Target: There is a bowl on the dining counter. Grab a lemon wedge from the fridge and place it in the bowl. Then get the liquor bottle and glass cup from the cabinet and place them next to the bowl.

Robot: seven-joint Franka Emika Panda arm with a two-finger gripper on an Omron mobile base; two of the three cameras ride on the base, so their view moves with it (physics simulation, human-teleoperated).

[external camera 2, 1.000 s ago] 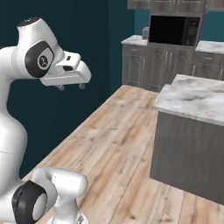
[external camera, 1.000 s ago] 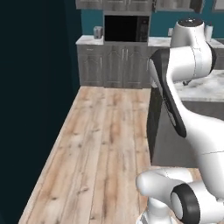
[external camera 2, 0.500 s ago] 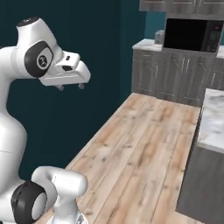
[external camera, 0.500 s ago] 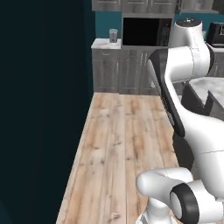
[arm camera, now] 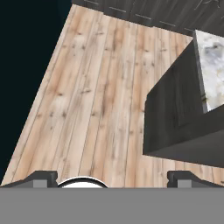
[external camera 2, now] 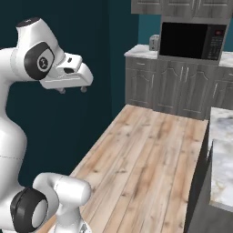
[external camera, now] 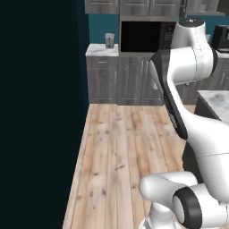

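My gripper (external camera 2: 72,90) hangs high at the left of the right base view, pointing down over the wooden floor. In the hand view its fingertips (arm camera: 41,177) stand wide apart with nothing between them, so my gripper (arm camera: 112,178) is open and empty. An end of the dining counter (arm camera: 212,61), marble on a dark base, lies ahead and to the right of the hand. The same dining counter (external camera 2: 223,154) shows at the right edge, and a corner of the dining counter (external camera: 214,99) beside the arm. The bowl, fridge, liquor bottle and glass cup are out of view.
A dark teal wall (external camera: 40,112) runs along the left. Grey cupboards (external camera: 118,78) with a black microwave (external camera 2: 191,41) line the back, with a small grey appliance (external camera: 109,40) on the worktop. A strip of wooden floor (external camera 2: 145,154) runs between the wall and the counter.
The whole picture has shifted: the base has driven on, so the back cupboards look nearer, the dark wall takes more of the left and the dining counter has slid right. The arm holds its pose.
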